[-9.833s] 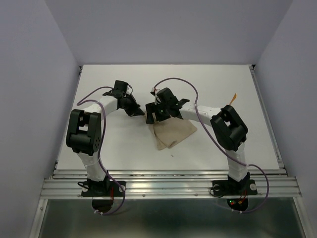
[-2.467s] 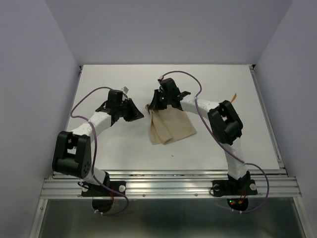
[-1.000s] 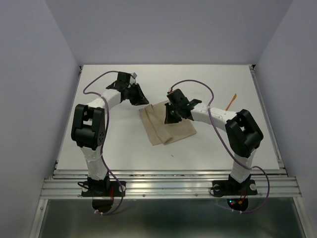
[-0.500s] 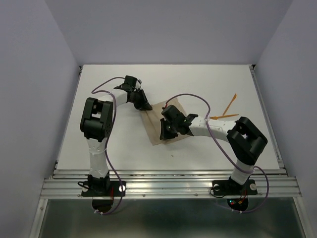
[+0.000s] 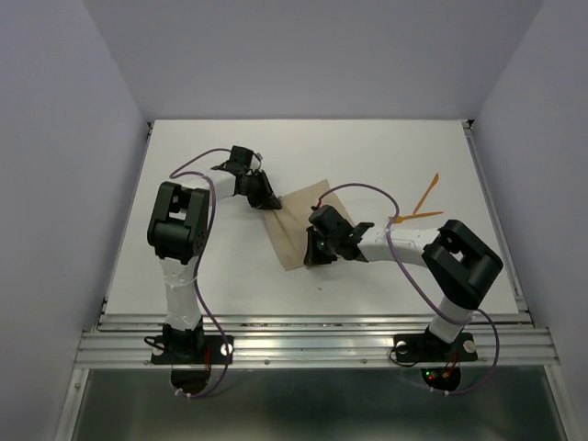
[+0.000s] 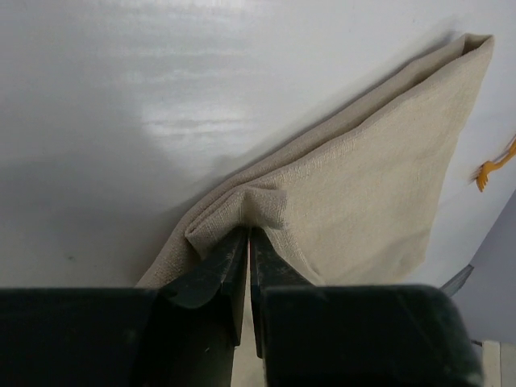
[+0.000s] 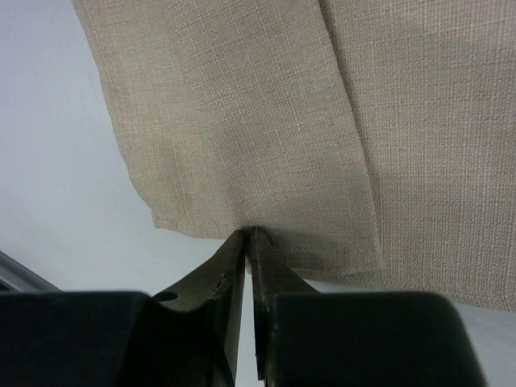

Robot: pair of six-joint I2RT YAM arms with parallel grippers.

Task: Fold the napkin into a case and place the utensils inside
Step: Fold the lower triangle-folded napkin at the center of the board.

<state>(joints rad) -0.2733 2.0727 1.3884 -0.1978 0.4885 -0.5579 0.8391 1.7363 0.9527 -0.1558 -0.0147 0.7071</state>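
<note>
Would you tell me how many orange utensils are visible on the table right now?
2. The far utensil lies slanted toward the right edge; the near utensil lies just in front, right of the napkin. None appears hidden.

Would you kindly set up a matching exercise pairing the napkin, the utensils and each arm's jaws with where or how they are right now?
1. napkin
2. utensils
3. left jaws
4. right jaws

A. shut on the napkin's near edge
B. orange, lying on the table to the right of the napkin
C. tan, folded in layers
D. shut on the napkin's far left edge

Pairs: 1-C, 2-B, 3-D, 4-A
</note>
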